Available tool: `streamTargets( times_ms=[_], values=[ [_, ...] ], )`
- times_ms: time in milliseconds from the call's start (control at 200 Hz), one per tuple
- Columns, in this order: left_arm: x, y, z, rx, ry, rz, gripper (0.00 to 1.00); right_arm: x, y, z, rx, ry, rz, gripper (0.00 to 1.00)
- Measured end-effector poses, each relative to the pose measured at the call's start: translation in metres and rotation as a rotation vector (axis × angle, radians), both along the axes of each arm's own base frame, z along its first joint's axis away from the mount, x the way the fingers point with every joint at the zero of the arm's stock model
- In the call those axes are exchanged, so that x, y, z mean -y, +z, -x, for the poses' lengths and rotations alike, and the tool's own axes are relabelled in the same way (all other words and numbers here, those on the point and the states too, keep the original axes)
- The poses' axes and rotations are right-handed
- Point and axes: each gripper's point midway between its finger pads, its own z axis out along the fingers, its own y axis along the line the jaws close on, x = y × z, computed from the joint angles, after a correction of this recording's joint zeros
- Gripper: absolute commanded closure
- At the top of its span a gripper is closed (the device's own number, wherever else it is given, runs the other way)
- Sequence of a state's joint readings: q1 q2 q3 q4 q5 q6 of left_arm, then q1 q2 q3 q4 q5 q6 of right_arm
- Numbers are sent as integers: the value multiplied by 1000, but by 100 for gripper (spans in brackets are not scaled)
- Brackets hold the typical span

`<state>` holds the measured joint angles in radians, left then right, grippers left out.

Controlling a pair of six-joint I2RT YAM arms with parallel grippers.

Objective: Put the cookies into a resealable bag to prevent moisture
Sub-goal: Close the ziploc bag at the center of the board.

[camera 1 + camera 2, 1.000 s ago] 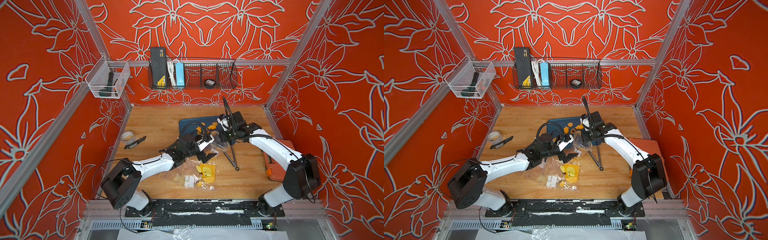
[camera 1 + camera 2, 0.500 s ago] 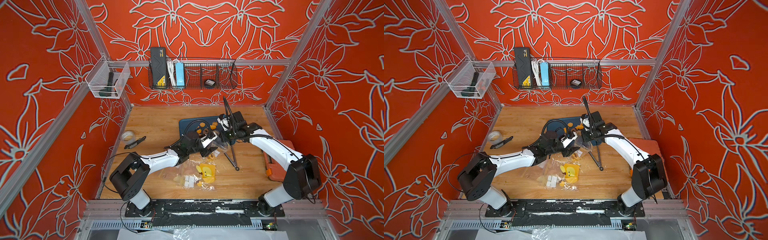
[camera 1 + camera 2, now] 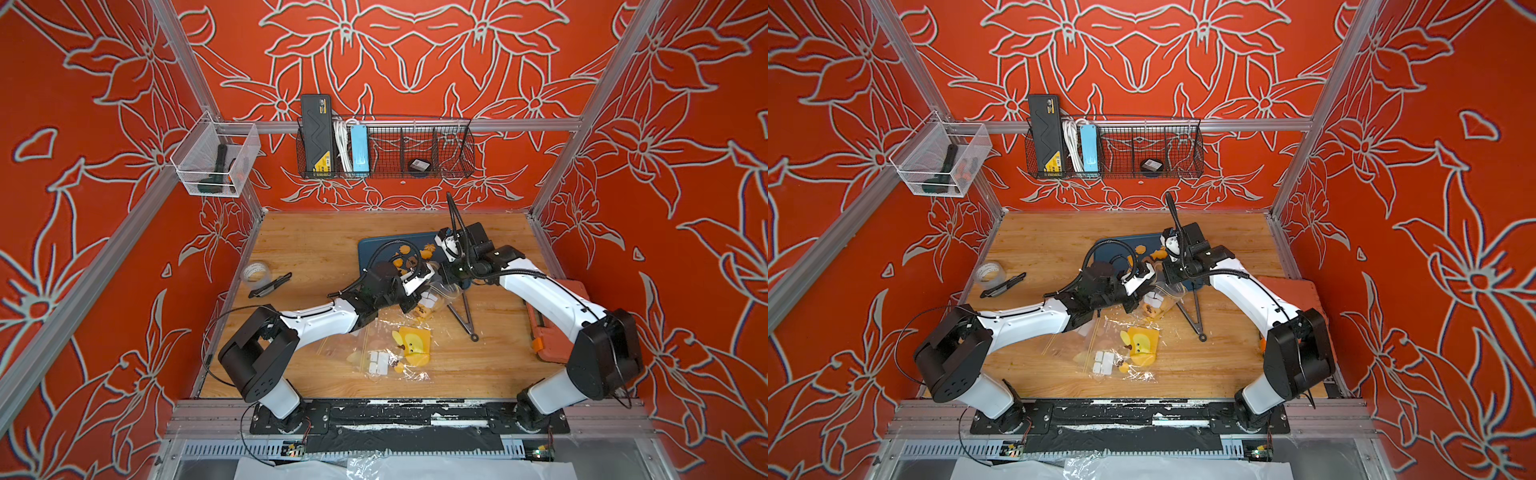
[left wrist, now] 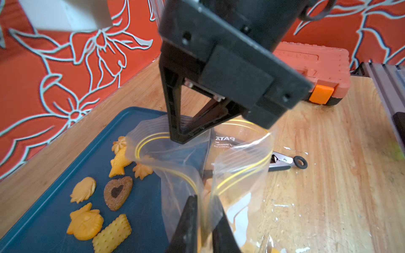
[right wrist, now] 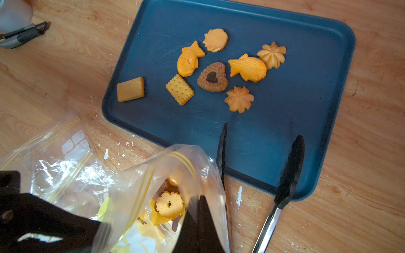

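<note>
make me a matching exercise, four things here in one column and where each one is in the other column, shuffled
1 heart cookie
2 tongs
3 resealable bag
4 orange tool case

a pinched by the left claw and the right claw
b on the blue tray
c at the table edge, away from the tray
d black tips on the tray rim, handles on the table

Pairs: 1-b, 2-d, 3-a, 4-c
</note>
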<state>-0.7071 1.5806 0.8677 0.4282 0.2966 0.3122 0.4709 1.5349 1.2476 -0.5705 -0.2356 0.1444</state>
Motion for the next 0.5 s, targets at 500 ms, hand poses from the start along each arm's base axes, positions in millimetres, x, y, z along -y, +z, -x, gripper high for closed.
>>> streamTargets(
  times_ms=[500],
  values=[
    [-17, 30, 21, 21, -9, 5, 100, 21, 22, 14, 75, -47, 19, 80]
  ],
)
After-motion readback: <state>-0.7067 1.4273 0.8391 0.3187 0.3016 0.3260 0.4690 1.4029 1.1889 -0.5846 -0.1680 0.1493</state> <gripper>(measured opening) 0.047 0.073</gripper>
